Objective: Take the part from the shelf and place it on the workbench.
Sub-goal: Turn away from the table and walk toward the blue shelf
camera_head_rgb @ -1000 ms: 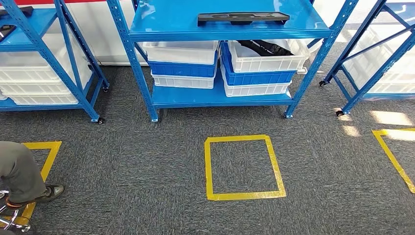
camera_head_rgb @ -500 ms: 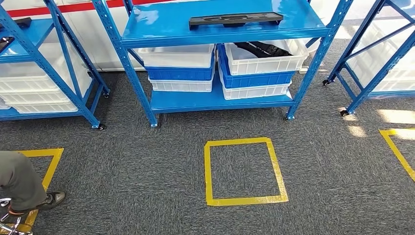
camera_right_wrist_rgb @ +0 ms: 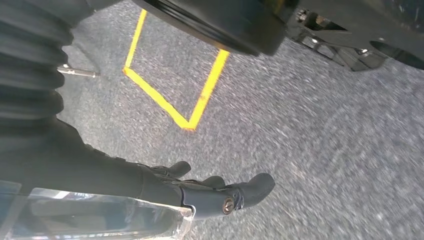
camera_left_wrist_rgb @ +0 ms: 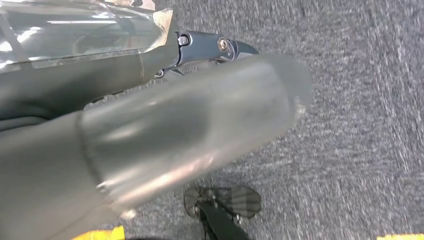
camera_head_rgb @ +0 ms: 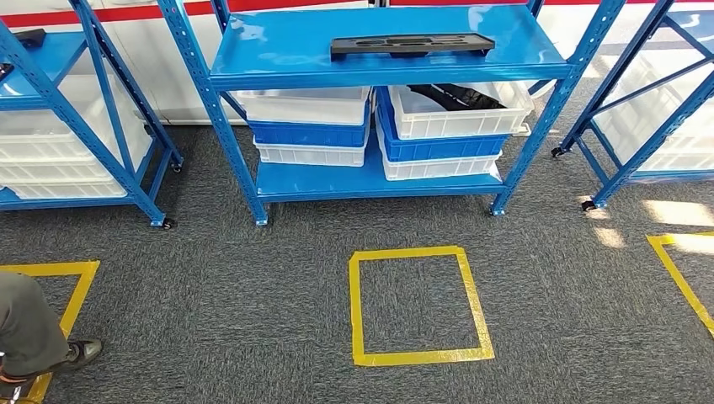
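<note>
The head view looked forward and down from high on the robot, facing the blue shelf (camera_head_rgb: 383,59) across grey carpet (camera_head_rgb: 253,286), with a yellow tape square (camera_head_rgb: 418,305) on the floor near the middle and the shelf at the far side. The left wrist view sat very close behind the left hand (camera_left_wrist_rgb: 215,47), aimed down at the carpet (camera_left_wrist_rgb: 360,150), blurred. The right wrist view also pointed down, close behind the right hand (camera_right_wrist_rgb: 220,195), with the carpet (camera_right_wrist_rgb: 320,130) beyond. That view took in a corner of yellow tape (camera_right_wrist_rgb: 187,120); whether it was the head view's square could not be told. All three views shared the carpet.
</note>
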Controlling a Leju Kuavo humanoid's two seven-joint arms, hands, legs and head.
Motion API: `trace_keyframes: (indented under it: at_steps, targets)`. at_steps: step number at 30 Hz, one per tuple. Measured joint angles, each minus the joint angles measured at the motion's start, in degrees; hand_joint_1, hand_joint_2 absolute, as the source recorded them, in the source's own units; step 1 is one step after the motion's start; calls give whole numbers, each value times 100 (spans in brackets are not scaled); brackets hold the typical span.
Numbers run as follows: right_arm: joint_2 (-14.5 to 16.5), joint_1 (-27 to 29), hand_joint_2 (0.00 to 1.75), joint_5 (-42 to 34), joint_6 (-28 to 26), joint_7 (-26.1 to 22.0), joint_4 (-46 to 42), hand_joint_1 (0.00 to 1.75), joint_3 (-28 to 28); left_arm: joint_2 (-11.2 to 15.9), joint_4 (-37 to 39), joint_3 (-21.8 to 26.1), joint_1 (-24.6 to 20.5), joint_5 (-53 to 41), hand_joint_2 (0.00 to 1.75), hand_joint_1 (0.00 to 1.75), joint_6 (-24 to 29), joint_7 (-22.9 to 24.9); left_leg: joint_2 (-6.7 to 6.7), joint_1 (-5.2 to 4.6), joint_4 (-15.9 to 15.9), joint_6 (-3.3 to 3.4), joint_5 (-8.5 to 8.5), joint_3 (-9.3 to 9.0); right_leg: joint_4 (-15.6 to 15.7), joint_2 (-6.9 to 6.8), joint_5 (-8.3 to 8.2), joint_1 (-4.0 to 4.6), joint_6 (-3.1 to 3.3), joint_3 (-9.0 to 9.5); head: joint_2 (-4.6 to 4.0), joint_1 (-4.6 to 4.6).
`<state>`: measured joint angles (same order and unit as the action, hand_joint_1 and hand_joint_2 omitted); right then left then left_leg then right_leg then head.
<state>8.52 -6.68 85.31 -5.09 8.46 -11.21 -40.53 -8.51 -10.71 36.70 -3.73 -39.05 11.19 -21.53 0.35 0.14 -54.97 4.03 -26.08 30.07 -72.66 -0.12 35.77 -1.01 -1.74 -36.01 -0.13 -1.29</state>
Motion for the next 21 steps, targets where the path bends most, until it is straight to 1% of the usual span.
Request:
trace_keyframes:
  at_steps: [1,2,3,4,5,6,7,9,10,11,12,13,14,15,16,17,18,19,20,21]
  targets:
    - [-7,-5,175,-3,-1,2,-1,0,-6,-7,0,0,2,-2,0,0,-8,8,-9,20,-9,-31,-41,-46,168,-3,-150,-31,-84,30,0,1]
    - [-15,5,175,-1,-1,5,-1,0,-9,-13,0,0,4,-3,0,0,-11,18,-23,44,-33,-75,-92,-92,532,-6,-377,-73,-184,155,0,4]
    - [-17,22,175,2,1,10,1,0,-9,-15,0,0,7,-3,0,0,-8,28,-36,54,-78,-130,-156,-110,911,-16,-580,-111,-266,288,0,14]
    - [-14,37,175,4,3,14,3,0,-10,-15,0,0,5,-3,0,0,0,37,-46,58,-138,-185,-232,-111,1216,-13,-717,-132,-285,398,0,28]
    - [-8,46,175,7,6,16,4,0,-11,-14,-1,0,2,-3,0,0,11,44,-51,53,-191,-231,-295,-100,1397,-9,-782,-142,-257,467,0,31]
    - [0,48,175,9,9,17,6,0,-11,-11,-1,0,0,-3,0,0,24,49,-52,45,-225,-260,-339,-85,1430,-2,-770,-132,-191,483,0,30]
    - [5,46,175,11,11,17,6,0,-13,-11,-2,0,-3,-3,0,0,32,52,-52,53,-238,-273,-364,-90,1430,12,-751,-124,-116,498,0,22]
    - [15,48,175,15,12,12,6,0,-14,-13,-2,0,-4,-3,0,0,39,52,-46,81,-312,-299,-420,-86,1430,18,-721,-129,-38,546,0,2]
    - [19,51,175,15,10,8,6,0,-14,-14,-2,0,-4,-3,0,0,39,50,-43,92,-470,-320,-500,-17,1433,17,-703,-134,-10,575,0,-2]
    - [22,55,175,15,6,4,6,0,-15,-15,-2,-1,-5,-4,0,0,38,47,-41,98,-745,-344,-623,126,1436,14,-683,-135,19,601,0,-7]
    - [22,60,175,15,2,1,6,0,-15,-16,-2,-1,-1,-5,0,0,38,44,-40,99,-1129,-361,-771,348,1436,10,-660,-128,50,619,0,-8]
    - [22,66,175,15,-2,-3,6,0,-15,-16,-2,-1,8,-6,0,0,38,41,-40,99,-1539,-370,-896,610,1436,10,-638,-117,77,634,0,-11]
    - [23,72,175,18,-5,-7,6,0,-15,-15,-2,-1,21,-7,0,0,38,39,-41,99,-1859,-365,-946,847,1436,14,-614,-105,100,654,0,-11]
    - [25,78,175,22,-6,-10,6,0,-15,-13,-2,0,34,-6,0,0,38,39,-41,96,-2005,-345,-891,1008,1436,25,-587,-90,116,682,0,-11]
    - [30,84,175,31,-7,-12,6,0,-15,-11,-2,0,45,-5,0,0,38,39,-44,88,-1913,-304,-709,1051,1438,39,-555,-73,127,724,0,-13]
    - [36,89,175,42,-7,-13,6,0,-15,-9,-2,0,50,-4,0,0,38,40,-47,70,-1613,-241,-443,985,1443,51,-520,-55,131,775,0,-11]
    - [47,98,175,53,-7,-14,7,0,-15,-2,-2,0,52,-3,0,0,38,40,-48,32,-1216,-151,-173,860,1455,61,-484,-51,136,814,0,-9]
    - [61,105,175,62,-7,-14,9,0,-15,9,-2,-1,51,-4,0,0,37,40,-40,-9,-865,-53,6,729,1474,66,-448,-33,125,846,0,9]
    - [78,112,175,67,-7,-14,11,0,-16,20,-2,-1,50,-4,0,0,38,40,-31,-53,-611,26,87,630,1505,66,-423,-36,109,863,0,18]
    - [94,117,175,70,-8,-14,13,0,-16,31,-2,-1,49,-4,0,0,38,39,-23,-88,-469,86,90,573,1556,65,-413,-45,86,878,0,27]
